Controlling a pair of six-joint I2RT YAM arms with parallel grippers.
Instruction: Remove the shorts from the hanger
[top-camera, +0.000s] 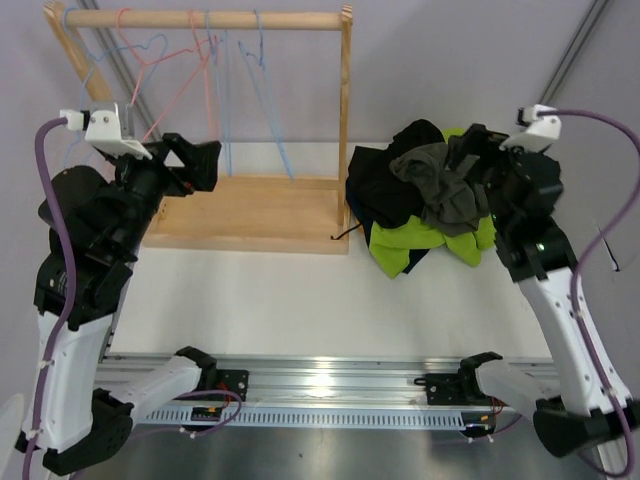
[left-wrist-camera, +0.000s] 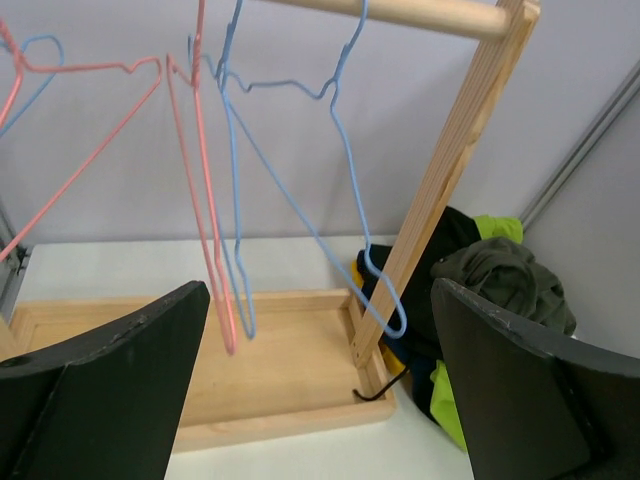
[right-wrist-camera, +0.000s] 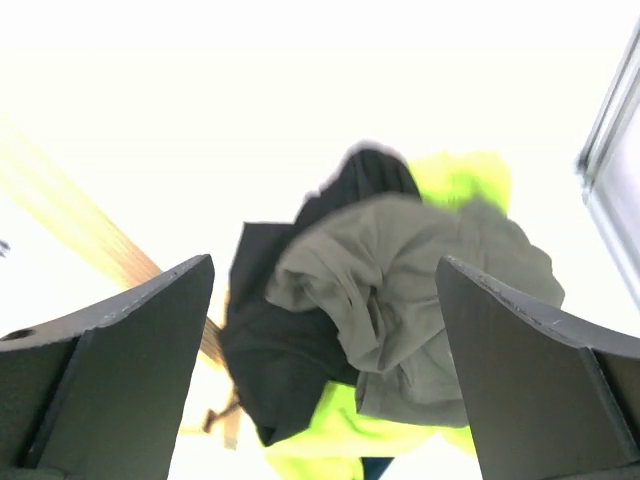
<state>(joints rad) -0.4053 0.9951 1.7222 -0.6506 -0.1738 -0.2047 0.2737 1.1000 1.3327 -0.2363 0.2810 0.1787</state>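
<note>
Here, shorts (top-camera: 430, 200) lie heaped on the tabletop (top-camera: 280, 290) beside the rack (top-camera: 345, 120).
The left claw (left-wrist-camera: 320, 290) and right claw (right-wrist-camera: 325, 265) both gape apart.

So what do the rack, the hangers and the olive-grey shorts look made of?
Rack: pale, apparently unvarnished wood, grain visible. Hangers: thin wire, probably plastic-coated, smooth pink and blue. Olive-grey shorts: soft matte fabric, loosely creased; fibre unclear.

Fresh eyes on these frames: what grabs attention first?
A heap of soft fabric shorts lies right of the wooden rack, an olive-grey pair on top, a lime green pair beneath. Bare pink and blue wire hangers hang on the rack's rail. Both stand open: the left end effector by the rack, the right end effector over the heap.
</note>
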